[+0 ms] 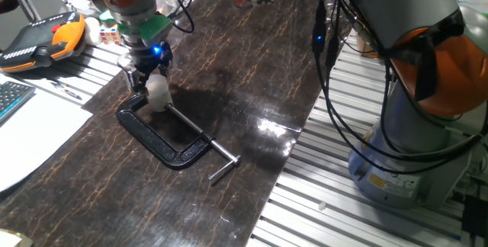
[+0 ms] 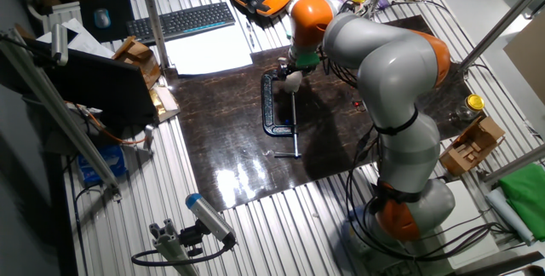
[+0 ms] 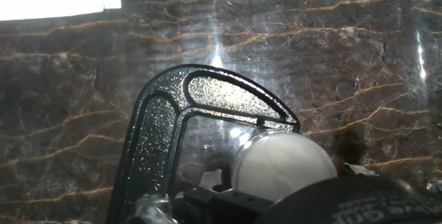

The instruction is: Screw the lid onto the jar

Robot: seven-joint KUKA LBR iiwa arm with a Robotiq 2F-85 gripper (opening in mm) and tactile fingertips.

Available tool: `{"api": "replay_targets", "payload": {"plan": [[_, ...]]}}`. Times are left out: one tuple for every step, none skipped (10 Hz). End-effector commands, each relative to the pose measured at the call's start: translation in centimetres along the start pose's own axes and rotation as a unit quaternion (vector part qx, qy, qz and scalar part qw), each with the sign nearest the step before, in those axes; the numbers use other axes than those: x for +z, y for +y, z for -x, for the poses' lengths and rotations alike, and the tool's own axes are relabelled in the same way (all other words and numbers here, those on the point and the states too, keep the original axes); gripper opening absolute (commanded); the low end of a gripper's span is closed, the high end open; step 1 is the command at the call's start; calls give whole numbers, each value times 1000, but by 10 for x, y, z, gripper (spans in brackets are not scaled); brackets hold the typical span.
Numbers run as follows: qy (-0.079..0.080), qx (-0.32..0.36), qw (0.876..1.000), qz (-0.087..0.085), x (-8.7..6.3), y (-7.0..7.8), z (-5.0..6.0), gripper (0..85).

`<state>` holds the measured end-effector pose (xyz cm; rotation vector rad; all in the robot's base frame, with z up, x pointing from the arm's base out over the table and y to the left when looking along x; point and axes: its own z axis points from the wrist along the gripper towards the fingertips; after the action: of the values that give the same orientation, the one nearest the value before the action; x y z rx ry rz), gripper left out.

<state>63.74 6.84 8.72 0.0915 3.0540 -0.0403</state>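
The tool (image 1: 147, 75) stands directly above the jar (image 1: 158, 93), which sits held in the black C-clamp (image 1: 164, 136) on the counter (image 1: 229, 87). Lid (image 3: 286, 163) faces the camera — axis vertical. Tool's grip state: open, holding nothing.

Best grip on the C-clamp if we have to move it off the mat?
Likely the long straight spine of the C-clamp, taken from above with the fingers across its narrow width. It lies flat on the mat, so the sides are exposed. Avoid the end by the jar and the hand, and the thin screw rod.
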Motion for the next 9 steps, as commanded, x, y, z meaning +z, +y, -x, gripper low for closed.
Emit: {"api": "replay_targets", "payload": {"plan": [[0,-4,1000,1,0,0,0,820],[0,-11,1000,-1,1,0,0,813],[0,-12,1000,-1,1,0,0,807],[1,-17,1000,-2,1,0,0,800],[2,-18,1000,-2,1,0,0,797],[2,-17,1000,-2,1,0,0,790],[3,-17,1000,-1,2,0,0,787],[3,-18,1000,0,3,0,0,773],[4,-18,1000,1,4,0,0,753]]}}
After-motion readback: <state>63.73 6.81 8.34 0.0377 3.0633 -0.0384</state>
